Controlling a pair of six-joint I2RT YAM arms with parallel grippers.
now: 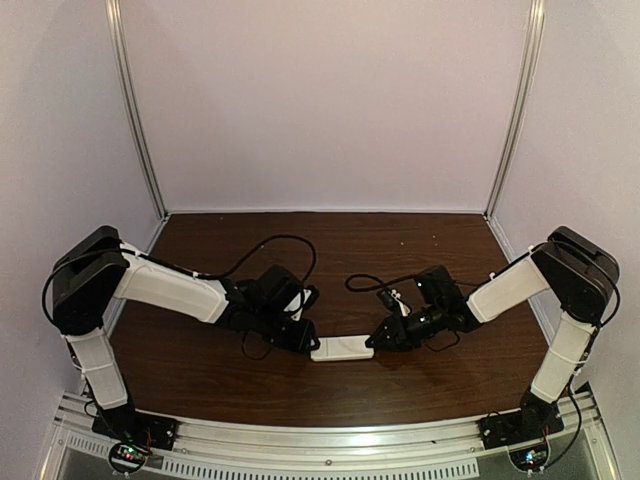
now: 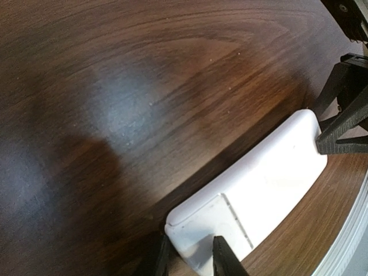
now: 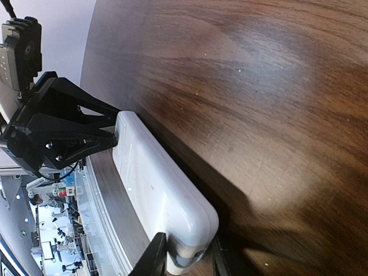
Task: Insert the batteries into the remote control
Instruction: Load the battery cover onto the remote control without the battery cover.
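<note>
Small white rectangular plastic remote control (image 1: 342, 348) was held at both ends.
Left gripper (image 1: 309, 342) and right gripper (image 1: 374, 343) each clenched one end (plain back up) over the dark wooden table (image 1: 330, 250), near its front edge.

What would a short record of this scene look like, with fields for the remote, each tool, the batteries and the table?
remote control: white, plain back showing, spanning between both tools
left tool: shut on one end of the remote control
right tool: shut on the opposite end
battery cover: outlined panel at the left tool's end, appears in place
batteries: not in view
table: dark wood
</note>
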